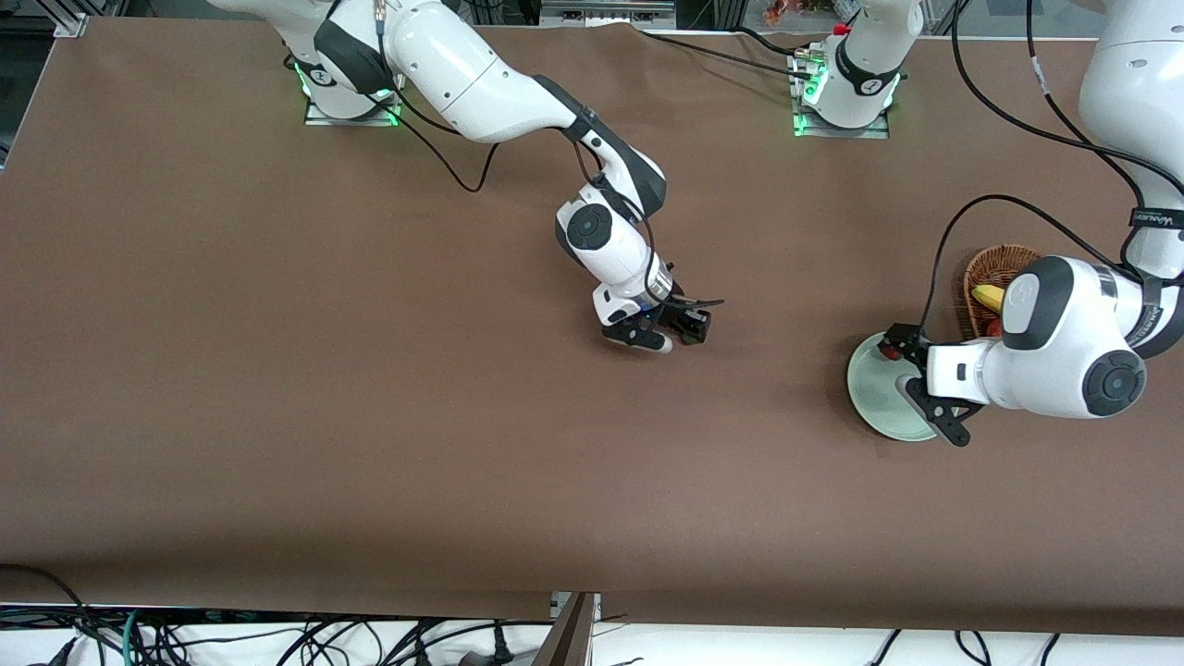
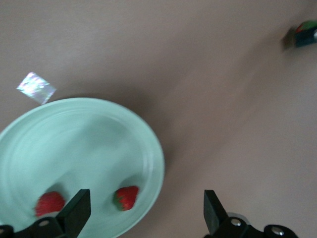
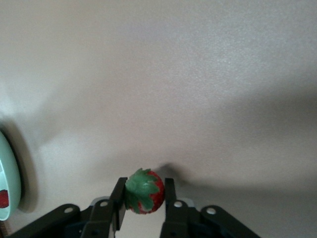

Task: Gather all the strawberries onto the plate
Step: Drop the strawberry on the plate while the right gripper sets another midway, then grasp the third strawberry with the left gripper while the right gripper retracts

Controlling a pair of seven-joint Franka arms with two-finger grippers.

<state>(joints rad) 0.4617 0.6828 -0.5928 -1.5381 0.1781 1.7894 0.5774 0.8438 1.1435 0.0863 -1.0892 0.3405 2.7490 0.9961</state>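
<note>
Carrying the last strawberry point(image 3: 144, 191) squeezed in our right pincer point(image 1: 686, 329), we should release it here on the brown tabletop point(image 1: 277, 370), for the left pincer to take to the plate point(image 1: 874, 393). Two berries point(image 2: 127, 197) already lie there beneath our left pincer point(image 1: 916, 384), which is spread wide; it should come for this one next.

A robotics lab: bolted arm bases point(image 1: 351, 92), brown-covered table point(image 1: 277, 416), loose cables point(image 1: 231, 638).

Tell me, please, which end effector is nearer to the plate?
The left one. The left end effector hangs open right over the plate, which holds two strawberries. The right end effector is at mid-table, closed around the third strawberry.
</note>
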